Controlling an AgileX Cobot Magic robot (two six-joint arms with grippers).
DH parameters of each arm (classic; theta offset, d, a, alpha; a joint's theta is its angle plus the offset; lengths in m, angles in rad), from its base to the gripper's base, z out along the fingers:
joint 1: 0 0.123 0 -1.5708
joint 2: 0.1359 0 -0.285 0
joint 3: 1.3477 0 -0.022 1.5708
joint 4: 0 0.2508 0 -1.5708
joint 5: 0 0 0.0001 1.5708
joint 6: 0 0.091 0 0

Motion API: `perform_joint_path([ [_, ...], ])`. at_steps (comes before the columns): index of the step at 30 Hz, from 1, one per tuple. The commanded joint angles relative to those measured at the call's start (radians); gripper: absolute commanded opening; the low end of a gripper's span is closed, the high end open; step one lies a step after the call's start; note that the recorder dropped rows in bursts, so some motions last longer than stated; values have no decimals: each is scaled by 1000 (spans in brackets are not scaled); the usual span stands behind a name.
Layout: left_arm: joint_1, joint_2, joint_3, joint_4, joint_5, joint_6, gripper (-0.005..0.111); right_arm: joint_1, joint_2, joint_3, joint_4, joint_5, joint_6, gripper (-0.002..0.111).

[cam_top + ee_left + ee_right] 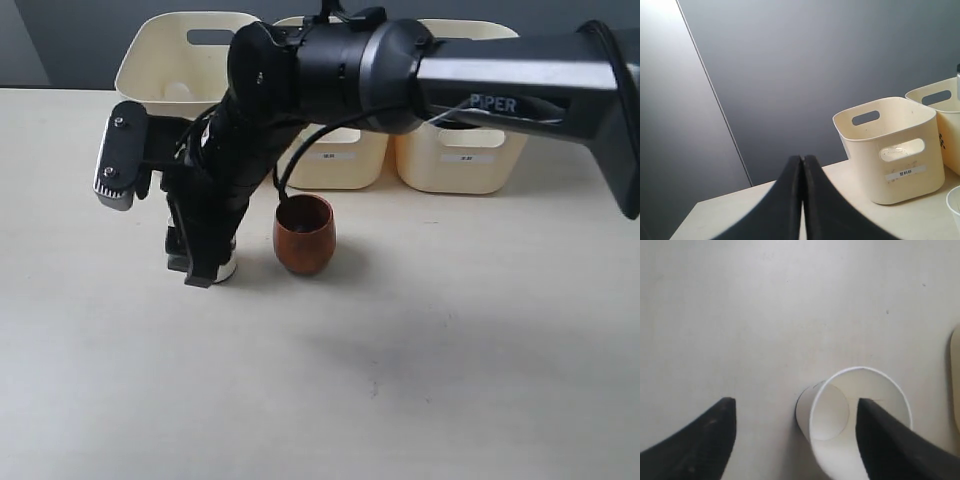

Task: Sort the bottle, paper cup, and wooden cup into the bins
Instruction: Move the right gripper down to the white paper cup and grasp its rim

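- The right gripper (795, 440) is seen spread wide, with nothing held. In the right wrist view one dark finger (700, 440) lies well clear of the paper cup (850, 425), while the other overlaps the cup's rim on its far side; whether that finger touches the rim cannot be told.
- The paper cup is found upright on the pale table (450, 380), low beside the right arm's wrist in the exterior view, where only its white base (226, 270) shows behind the black fingers.
- The wooden cup (303, 233) stands upright just beside it, close to the arm but not held.
- The three cream bins (180, 70) are ranged along the back of the table. The bottle cannot be made out with certainty; a pale shape is glimpsed through the handle cut-out of the leftmost bin.
- The left gripper (801, 200) is seen with its two fingers pressed together and nothing between them, pointed level toward the back wall, with the nearest bin (890, 150) off to the right.
- The paper cup is judged light, thin-walled and easily crushed or tipped; a gentle squeeze is called for, taken across the wall below the rolled rim, where the rim lends stiffness.
- With only one finger alongside it, the cup is judged not yet centred between the fingers, and a sideways shift would probably be needed before closing.
- The wooden cup is judged stiff, heavier and smooth, so a firmer hold around its widest part would be suited.
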Motion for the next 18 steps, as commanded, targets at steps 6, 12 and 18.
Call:
perform_joint_path([
  [6, -1, -2, 2, 0, -6, -2, 0, -7, 58, -18, -104, -5, 75, 70],
  [12, -1, -2, 2, 0, -6, -2, 0, -7, 69, -18, -119, -49, 79, 70],
  [18, -1, -2, 2, 0, -6, -2, 0, -7, 76, -18, -119, -52, 81, 69],
])
